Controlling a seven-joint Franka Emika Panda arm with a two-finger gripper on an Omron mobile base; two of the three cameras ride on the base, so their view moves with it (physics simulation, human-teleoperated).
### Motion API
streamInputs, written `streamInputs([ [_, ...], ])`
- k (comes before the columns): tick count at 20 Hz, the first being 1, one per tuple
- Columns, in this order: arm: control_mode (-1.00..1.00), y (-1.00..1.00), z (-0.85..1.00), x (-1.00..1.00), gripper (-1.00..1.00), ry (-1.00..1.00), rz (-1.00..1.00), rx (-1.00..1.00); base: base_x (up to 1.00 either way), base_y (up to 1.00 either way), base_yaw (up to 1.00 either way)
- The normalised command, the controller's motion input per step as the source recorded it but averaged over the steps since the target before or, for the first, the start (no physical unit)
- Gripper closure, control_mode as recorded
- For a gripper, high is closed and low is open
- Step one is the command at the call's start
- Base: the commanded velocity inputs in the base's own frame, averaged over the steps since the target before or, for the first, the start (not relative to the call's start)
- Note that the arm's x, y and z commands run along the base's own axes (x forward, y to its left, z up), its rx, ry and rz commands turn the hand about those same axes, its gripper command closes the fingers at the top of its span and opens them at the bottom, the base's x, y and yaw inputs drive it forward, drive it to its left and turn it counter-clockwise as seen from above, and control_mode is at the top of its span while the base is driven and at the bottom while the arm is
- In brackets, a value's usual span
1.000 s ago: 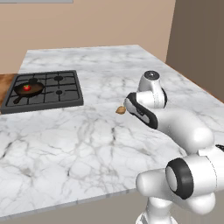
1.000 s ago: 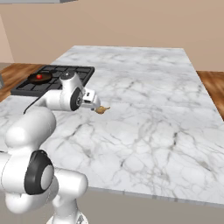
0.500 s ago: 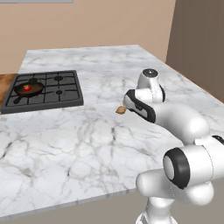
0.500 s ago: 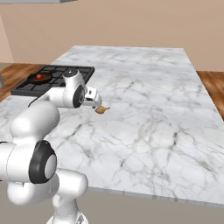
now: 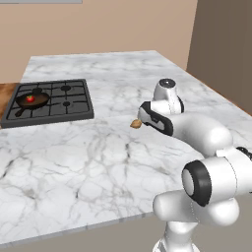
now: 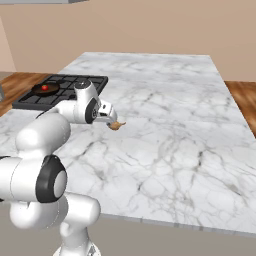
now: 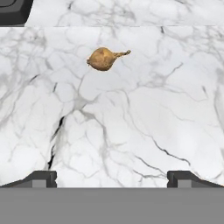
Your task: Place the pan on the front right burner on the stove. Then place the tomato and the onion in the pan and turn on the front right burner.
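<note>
- Step in hand, as judged: pick up the onion [image 7: 104, 58]. The pan [image 5: 32, 100] already sits on the stove [image 5: 74, 106] at the left of the left base frame, with the tomato [image 5: 30, 98] inside it; which burner it covers cannot be told for certain from here.
- Location of the onion: on the bare marble tabletop [image 5: 98, 162], well apart from the stove. In the hand frame it lies upper centre, left of the middle line, its stem pointing to the right of the frame.
- State of the pincer [image 7: 112, 177]: released, jaws spread wide, nothing between them. Both finger tips [image 7: 41, 178] show at the lower edge of the hand frame, with only marble in the gap.
- In the right base frame the pincer [image 6: 111, 121] hangs just beside the onion [image 6: 116, 125], close above the tabletop.
- Recommended approach: shift the hand until the bulb sits midway between the tips, then lower.
- Close across the round body of the bulb, not across the thin stem, which is likely to slip.
- Caution: a round bulb may roll if one finger touches first; bring both in evenly.
- Lift clear of the tabletop before swinging toward the pan.
</note>
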Motion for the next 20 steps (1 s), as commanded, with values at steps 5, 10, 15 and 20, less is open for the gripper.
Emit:
streamInputs([
  [5, -1.00, 0.02, 0.00, 0.05, -1.00, 0.00, -0.04, 0.00, 0.00, 0.00, 0.00],
  [10, -1.00, 0.10, 0.00, 0.11, -1.00, 0.00, -0.07, 0.00, 0.00, 0.00, 0.00],
  [15, -1.00, 0.08, 0.00, 0.14, -1.00, 0.00, -0.07, 0.00, 0.00, 0.00, 0.00],
  [20, -1.00, 0.00, -0.03, 0.22, -1.00, 0.01, -0.01, 0.00, 0.00, 0.00, 0.00],
])
